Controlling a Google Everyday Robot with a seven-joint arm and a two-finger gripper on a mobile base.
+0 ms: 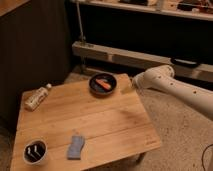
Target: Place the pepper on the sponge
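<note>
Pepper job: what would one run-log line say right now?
pepper: in dark bowl | sponge: bare, front of table | gripper: open, empty, beside bowl | stage: pepper not yet grasped

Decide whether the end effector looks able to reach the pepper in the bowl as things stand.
Probably yes: the end effector sits open just beside the bowl, the pepper lies uncovered inside, and nothing stands between them.
</note>
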